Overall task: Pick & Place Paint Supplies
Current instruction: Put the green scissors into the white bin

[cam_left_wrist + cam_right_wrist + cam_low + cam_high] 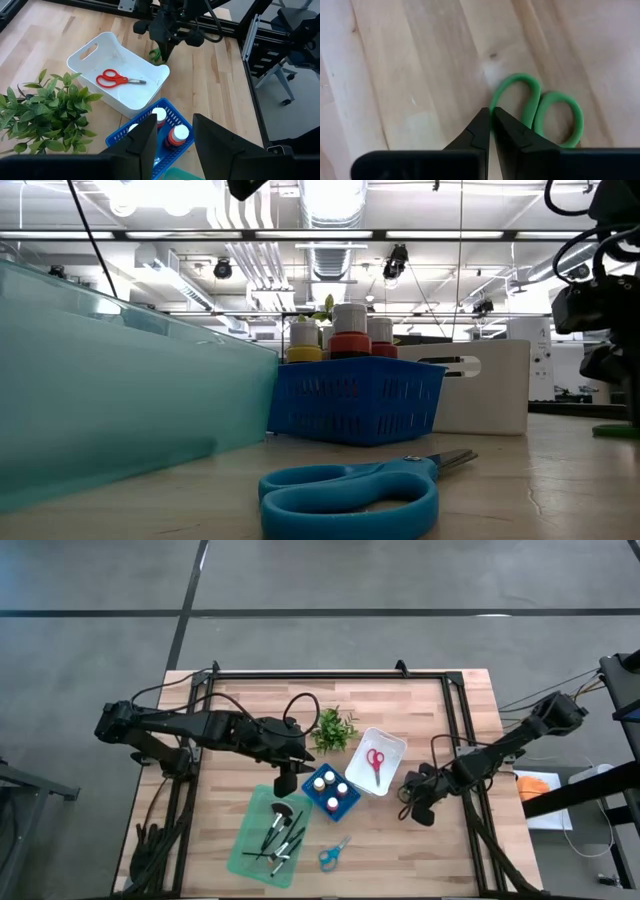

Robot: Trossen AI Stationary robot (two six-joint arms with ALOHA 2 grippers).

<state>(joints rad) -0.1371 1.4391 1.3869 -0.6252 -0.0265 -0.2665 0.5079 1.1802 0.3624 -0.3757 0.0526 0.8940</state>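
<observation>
Wooden slats of the table [390, 840] carry everything you are working with. Your right end effector [491, 131] is tipped down at the right side of the table, its fingers pressed together with the tips at the handle loops of the green scissors [540, 112] — whether they pinch anything, you cannot tell. Your left end effector [172, 137] reaches in from the left and hangs above the blue basket [333, 790] of paint bottles [177, 135], fingers spread and empty. Red scissors [376, 762] lie in the white bin [393, 745], just beside the basket. Brushes [280, 836] rest in the teal tray [250, 840] — blue scissors [334, 854] lie on the table beside it.
</observation>
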